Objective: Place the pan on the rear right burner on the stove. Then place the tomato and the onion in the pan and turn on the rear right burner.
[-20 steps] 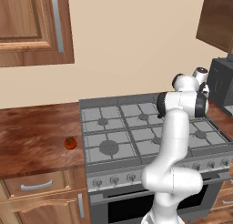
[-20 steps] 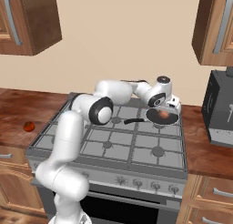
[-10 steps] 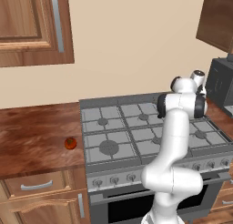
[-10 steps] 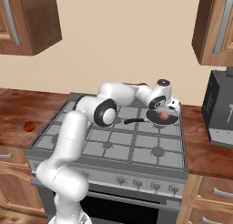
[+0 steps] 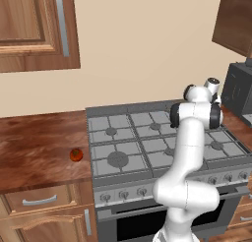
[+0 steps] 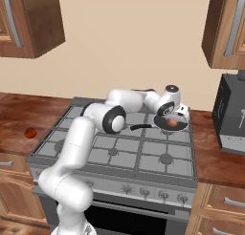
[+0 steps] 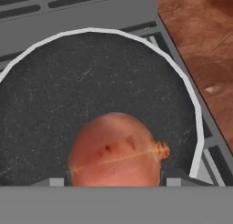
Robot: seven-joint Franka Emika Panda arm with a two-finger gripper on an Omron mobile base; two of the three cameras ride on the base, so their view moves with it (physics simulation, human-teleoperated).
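Gripper (image 7: 111,182) straddles the pale tan-pink round onion (image 7: 113,148) low over the small black frying pan (image 7: 91,91), jaws wide, seemingly gripping it for release; red-orange tomato (image 5: 76,154) waits on the wooden bench (image 5: 34,147) at left.

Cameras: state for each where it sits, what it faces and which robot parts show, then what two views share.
Left base view: behind-left of the arm, facing the stove; the arm's rear shows, tomato on the counter.
Right base view: behind-right, facing the same stove; the arm reaches over the pan.
Hand view: on the hand, looking into the pan; the onion sits between the fingertips.
Both base views share stove and tomato.
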